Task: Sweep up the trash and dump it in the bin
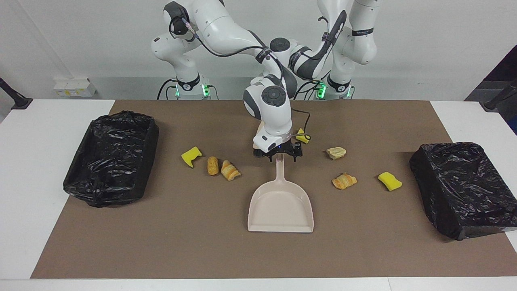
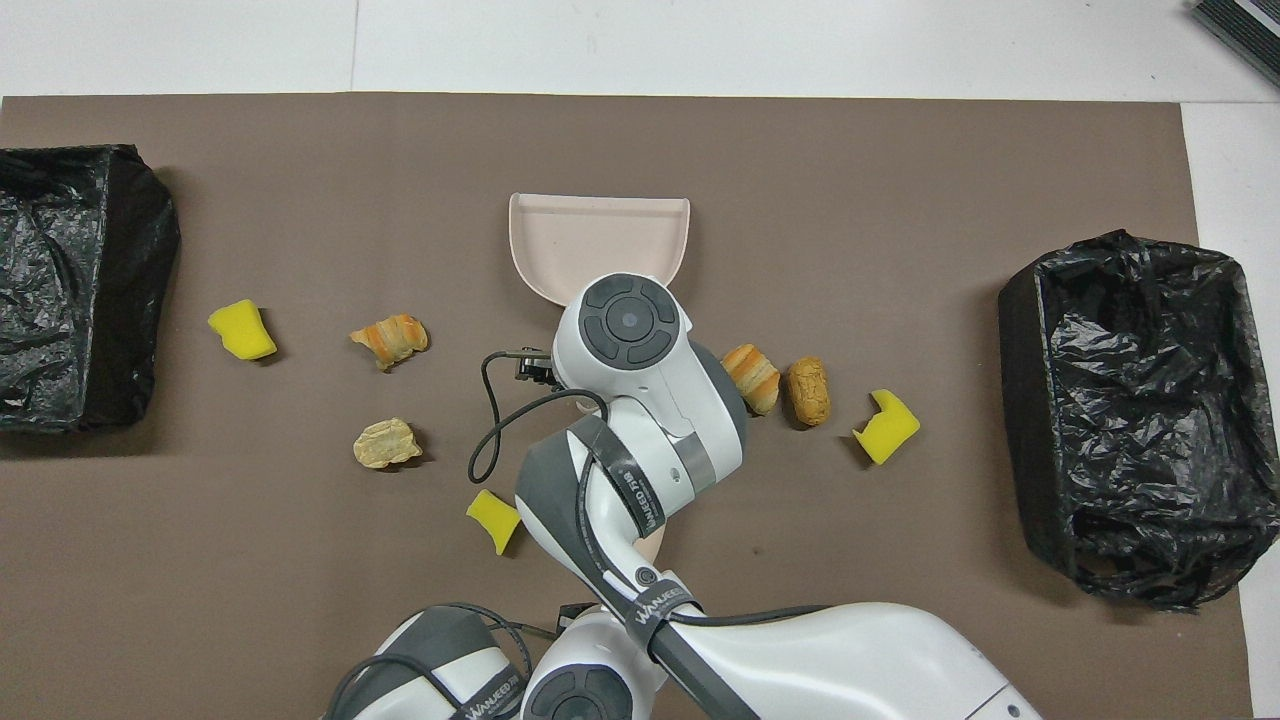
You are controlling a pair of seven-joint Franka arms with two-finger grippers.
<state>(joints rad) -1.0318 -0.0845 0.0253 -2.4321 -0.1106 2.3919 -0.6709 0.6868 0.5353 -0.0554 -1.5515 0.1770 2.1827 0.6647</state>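
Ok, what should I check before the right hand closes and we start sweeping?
1. Right hand open over the dustpan handle: ok.
2. Dustpan flat on the mat, empty: ok.
3. Left hand gripping the brush: cannot tell, the right arm hides it.
4. Seven trash bits on the mat, none in the dustpan: ok.
5. Bin at the right arm's end open: ok.

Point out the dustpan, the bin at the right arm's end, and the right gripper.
dustpan (image 1: 280, 210), facing view, bare pan floor
bin (image 1: 111, 157), facing view, black liner
right gripper (image 1: 278, 155), facing view, over the dustpan handle's tip
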